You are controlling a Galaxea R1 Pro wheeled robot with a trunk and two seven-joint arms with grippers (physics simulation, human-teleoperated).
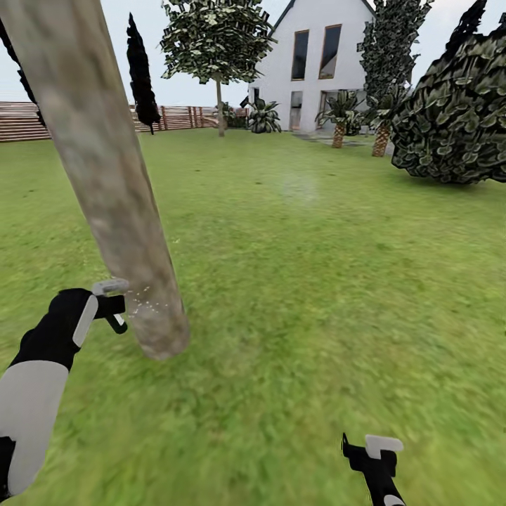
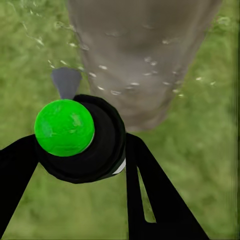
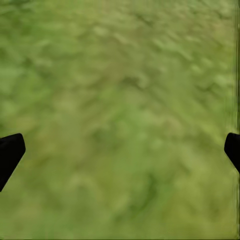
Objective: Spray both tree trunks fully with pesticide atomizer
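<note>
One of the trees shows as a thick, mottled grey-tan tree trunk (image 1: 112,190) leaning across the left of the head view, rooted in the grass floor (image 1: 302,281). My left gripper (image 1: 112,303) is beside its base, shut on the pesticide atomizer (image 2: 65,127), a black body with a bright green round cap and a grey nozzle (image 2: 66,82) facing the trunk (image 2: 142,55). White pesticide specks (image 1: 149,303) drift between nozzle and bark and across the trunk (image 2: 117,80). My right gripper (image 1: 369,450) hangs low over the grass, open and holding nothing (image 3: 120,150).
A large dark-leaved bush (image 1: 457,112) stands at the right. Far back are a white house (image 1: 316,56), short palms (image 1: 339,119), a thin-trunked tree (image 1: 219,105) and a brown slatted fence (image 1: 28,121). Lawn spreads between me and them.
</note>
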